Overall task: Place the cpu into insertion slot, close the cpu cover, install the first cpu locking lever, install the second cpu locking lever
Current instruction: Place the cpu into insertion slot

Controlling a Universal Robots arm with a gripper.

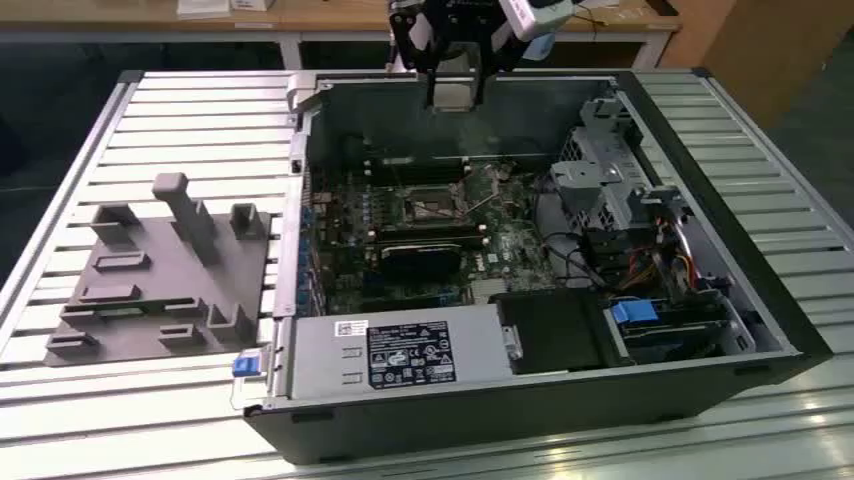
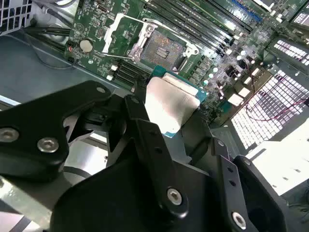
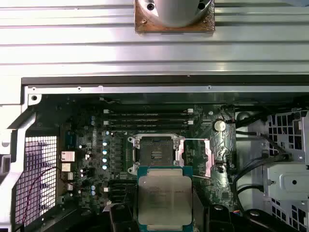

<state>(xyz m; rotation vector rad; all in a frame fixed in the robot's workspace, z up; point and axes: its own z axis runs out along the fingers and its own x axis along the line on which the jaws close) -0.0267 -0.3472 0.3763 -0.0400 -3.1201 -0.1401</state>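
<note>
Gripper (image 2: 170, 108) pinching the cpu (image 1: 450, 93) by its edges, top centre of the exterior view over the case (image 1: 561, 425); below, the insertion slot (image 3: 157, 153) sits bare, cpu cover (image 3: 208, 159) flipped open.

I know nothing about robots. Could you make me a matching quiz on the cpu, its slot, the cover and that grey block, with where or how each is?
1 cpu
2 insertion slot
3 cpu cover
4 grey fixture block

A swung open beside the slot
B on the slatted table, outside the computer case
C gripped by the end effector
D empty, contacts bare

Pairs: 1-C, 2-D, 3-A, 4-B
</note>
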